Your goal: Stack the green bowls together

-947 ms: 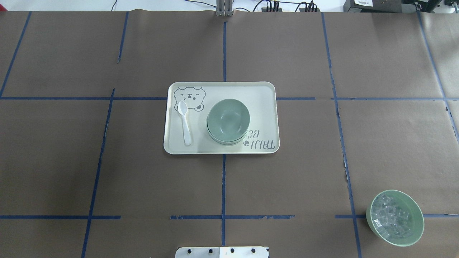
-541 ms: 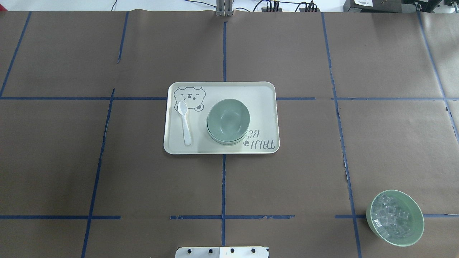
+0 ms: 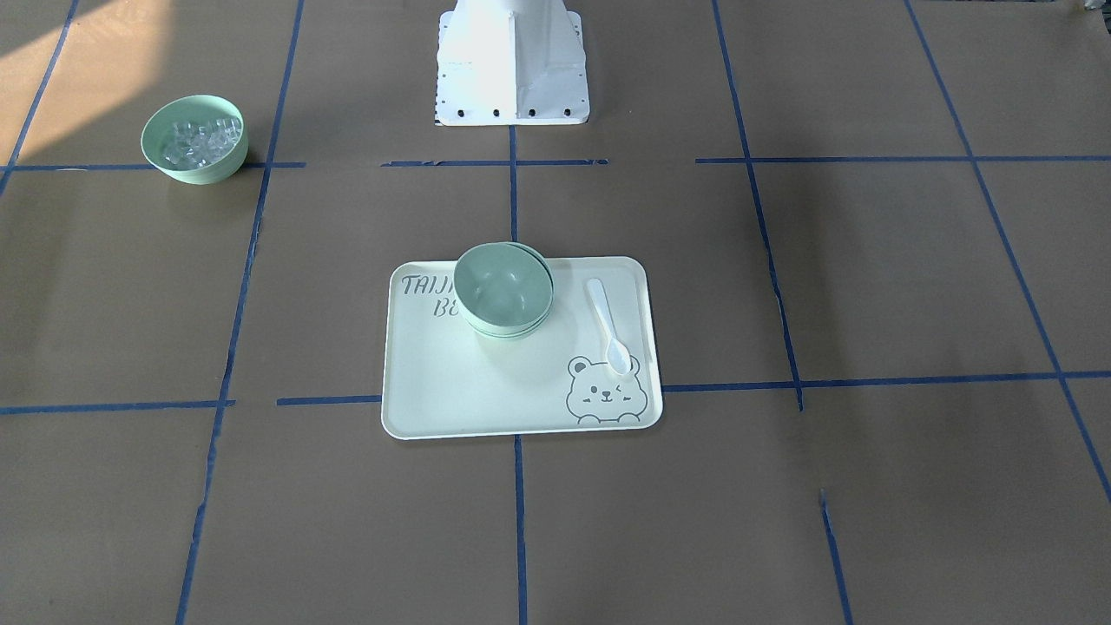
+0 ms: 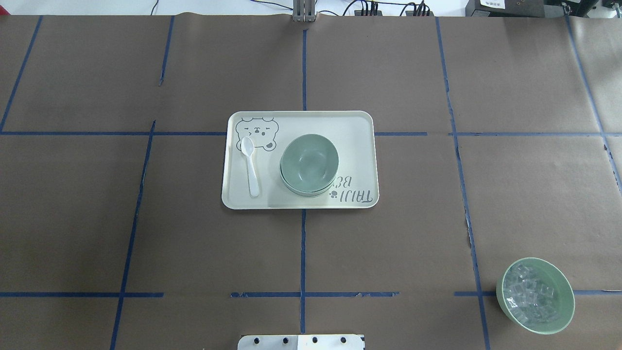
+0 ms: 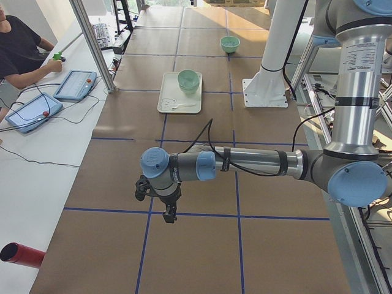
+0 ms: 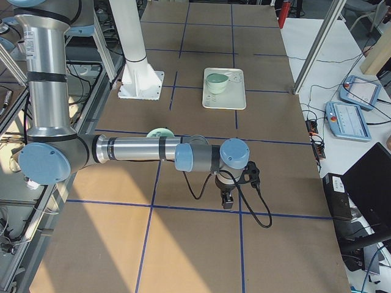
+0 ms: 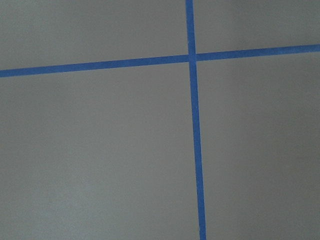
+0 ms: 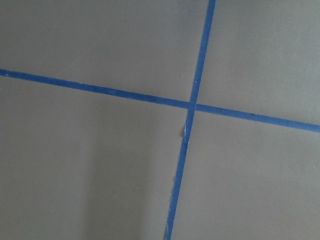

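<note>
I see the green bowls [image 4: 309,165] nested in one stack on the tray [image 4: 359,126], beside the spoon [image 4: 250,167]. Task looks done imo, tho I can't count the layers. Left gripper [image 5: 166,211] and right gripper [image 6: 227,200] hang over table ends, well apart from the stack. Can't tell how either's jaws stand.

Green bowls [image 4: 309,163] smooth matte plastic; tray [image 4: 357,121] matte cream, probably plastic too; spoon [image 4: 251,170] glossy white plastic. Table cover [image 4: 194,253] matte brown paper, faintly creased, with blue tape lines [image 4: 302,253], edges frayed in spots. Cubes [image 4: 532,296] clear and glossy.
</note>
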Controlling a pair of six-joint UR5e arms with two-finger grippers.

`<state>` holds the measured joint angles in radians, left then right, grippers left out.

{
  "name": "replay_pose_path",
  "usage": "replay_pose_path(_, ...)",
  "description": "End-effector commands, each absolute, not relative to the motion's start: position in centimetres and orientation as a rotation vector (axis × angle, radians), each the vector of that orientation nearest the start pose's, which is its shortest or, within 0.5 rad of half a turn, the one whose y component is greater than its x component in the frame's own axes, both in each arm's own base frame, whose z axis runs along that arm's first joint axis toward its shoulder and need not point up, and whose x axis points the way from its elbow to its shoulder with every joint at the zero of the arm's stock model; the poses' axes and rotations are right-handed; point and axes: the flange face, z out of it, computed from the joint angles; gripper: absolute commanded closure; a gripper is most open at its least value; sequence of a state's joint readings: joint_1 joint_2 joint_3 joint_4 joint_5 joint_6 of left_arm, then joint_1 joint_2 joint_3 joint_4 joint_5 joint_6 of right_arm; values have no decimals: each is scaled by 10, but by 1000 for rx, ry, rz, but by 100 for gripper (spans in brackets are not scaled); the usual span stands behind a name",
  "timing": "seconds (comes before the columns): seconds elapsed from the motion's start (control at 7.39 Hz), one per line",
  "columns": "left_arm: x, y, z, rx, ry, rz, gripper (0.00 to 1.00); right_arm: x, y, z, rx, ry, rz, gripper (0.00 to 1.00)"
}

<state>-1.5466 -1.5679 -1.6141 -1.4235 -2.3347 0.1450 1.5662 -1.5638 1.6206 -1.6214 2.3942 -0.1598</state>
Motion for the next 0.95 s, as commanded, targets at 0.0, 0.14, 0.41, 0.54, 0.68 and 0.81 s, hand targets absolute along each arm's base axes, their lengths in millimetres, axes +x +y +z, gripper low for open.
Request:
replay_pose_path(0.0, -53, -483, 653, -53, 768, 118, 0, 59, -492, 636, 65, -816, -156, 0)
replay_pose_path(0.14, -53, -483, 652, -52, 768, 119, 0, 58, -492, 637, 63, -816, -157, 0)
replay_pose_path(0.41, -53, -483, 652, -50, 768, 119, 0, 61, -487, 646, 47, -785, -151, 0)
replay_pose_path(0.54, -53, -483, 652, -52, 768, 119, 0, 63, -487, 648, 48, -745, -148, 0)
replay_pose_path(0.68, -53, -484, 651, -49, 768, 120, 0, 64, -488, 649, 52, -743, -140, 0)
replay_pose_path(0.81, -53, -484, 651, -49, 768, 120, 0, 64, -490, 650, 63, -742, -120, 0)
